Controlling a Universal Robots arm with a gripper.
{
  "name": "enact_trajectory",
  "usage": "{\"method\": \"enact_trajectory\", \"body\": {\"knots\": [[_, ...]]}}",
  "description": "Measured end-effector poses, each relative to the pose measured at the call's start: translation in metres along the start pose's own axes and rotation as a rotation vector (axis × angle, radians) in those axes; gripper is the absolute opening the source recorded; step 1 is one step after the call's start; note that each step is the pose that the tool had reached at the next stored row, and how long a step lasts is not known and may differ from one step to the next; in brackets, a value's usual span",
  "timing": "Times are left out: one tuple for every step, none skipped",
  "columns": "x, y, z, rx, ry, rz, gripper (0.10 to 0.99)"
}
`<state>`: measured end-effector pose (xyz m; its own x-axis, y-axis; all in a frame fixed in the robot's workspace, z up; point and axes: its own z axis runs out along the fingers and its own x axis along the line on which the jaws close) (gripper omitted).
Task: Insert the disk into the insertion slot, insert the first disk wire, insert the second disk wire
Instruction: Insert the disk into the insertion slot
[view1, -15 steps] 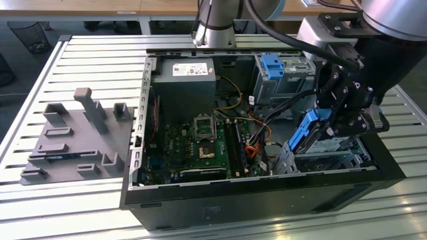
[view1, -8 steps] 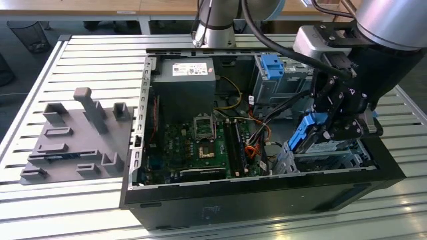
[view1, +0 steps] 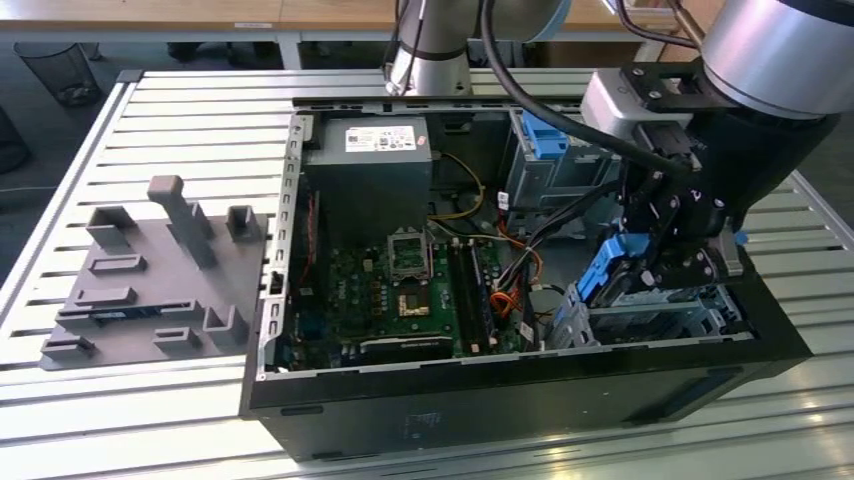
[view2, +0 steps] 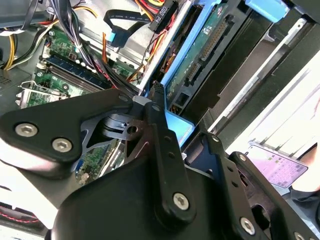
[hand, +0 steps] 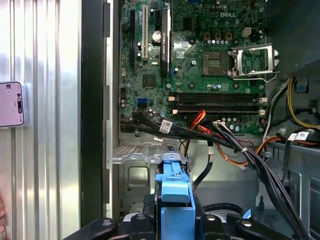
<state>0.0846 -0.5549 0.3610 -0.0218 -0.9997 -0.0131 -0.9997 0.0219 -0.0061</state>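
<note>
We see a big metal worktop (view1: 174, 110) made of long slats. On it lies an open black computer case (view1: 534, 400). A thick robot arm (view1: 787, 50) reaches down over the corner of the case on the exterior view's right. Beside the case, on the exterior view's left, sits a grey plate (view1: 134, 300) with little posts standing up on it.

Inside the case we see a green board (view1: 400, 290), which also shows in the first wrist view (hand: 200, 75). A grey power box (view1: 374, 165) sits just beside the board, at the far end of the case.

The slot (view1: 654, 320) is a silver metal box with small holes in its walls. It sits in the near corner of the case, right under the arm. We also see it in the first wrist view (hand: 135, 165).

The disk (view1: 617, 265) stands up on its edge in its blue frame. Its low end is right at the open top of the slot. We cannot tell how far in it goes. The second wrist view shows its green underside (view2: 200, 50), and the first wrist view shows its blue frame (hand: 175, 195).

The end effector (view1: 667, 250) has the disk squeezed between its black fingers (view2: 155, 120), one on each side of the blue frame (hand: 176, 222).

Black and orange wires (hand: 230, 145) run loose between the board and the slot.

A small pink phone (hand: 11, 104) lies on the slats outside the case.
</note>
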Motion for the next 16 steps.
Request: {"method": "enact_trajectory", "body": {"knots": [[0.0000,0.0000,0.0008,0.000,0.0000,0.000,0.365],[0.0000,0.0000,0.0016,0.000,0.0000,0.000,0.365],[0.0000,0.0000,0.0024,0.000,0.0000,0.000,0.365],[0.0000,0.0000,0.0032,0.000,0.0000,0.000,0.365],[0.0001,0.0000,0.0039,0.000,-0.0001,0.000,0.365],[0.0000,0.0000,0.0047,0.000,-0.0001,0.000,0.365],[0.0001,0.0000,0.0053,0.000,0.0000,0.000,0.376],[0.0001,0.0000,0.0058,0.000,0.0000,0.000,0.376],[0.0001,0.0000,0.0060,0.000,0.0003,0.000,0.439],[0.0001,0.0000,0.0065,0.000,-0.0002,0.000,0.439],[0.0001,0.0000,0.0067,0.000,0.0001,0.000,0.439],[0.0001,0.0001,0.0071,0.000,0.0000,0.000,0.439],[0.0001,0.0000,0.0075,0.000,0.0000,0.000,0.439],[0.0001,0.0000,0.0079,0.000,-0.0001,0.000,0.439],[0.0001,0.0000,0.0083,0.000,-0.0001,0.000,0.424],[0.0001,0.0001,0.0088,0.000,-0.0001,0.000,0.361]]}}
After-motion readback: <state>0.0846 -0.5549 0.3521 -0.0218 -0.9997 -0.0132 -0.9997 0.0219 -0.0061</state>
